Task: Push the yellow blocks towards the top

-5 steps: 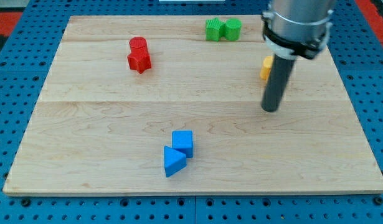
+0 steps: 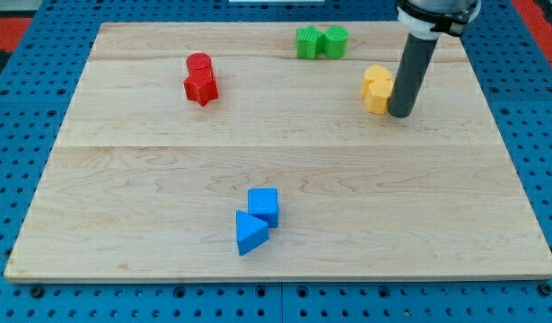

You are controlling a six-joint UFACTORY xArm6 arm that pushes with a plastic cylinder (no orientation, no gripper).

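Note:
Two yellow blocks (image 2: pixel 377 88) sit pressed together at the view's upper right of the wooden board (image 2: pixel 168 197); their shapes are partly hidden by the rod. My tip (image 2: pixel 401 114) rests on the board right against their right side, at their lower edge. The dark rod rises from the tip to the view's top edge.
Two green blocks (image 2: pixel 321 42) stand side by side near the board's top edge, up and left of the yellow ones. A red cylinder (image 2: pixel 199 65) and a red star-like block (image 2: pixel 201 87) touch at upper left. A blue cube (image 2: pixel 263 205) and a blue triangle (image 2: pixel 249 232) sit at lower middle.
My tip has moved towards the view's top and slightly right, from below the yellow blocks to beside them. More of the yellow blocks now shows.

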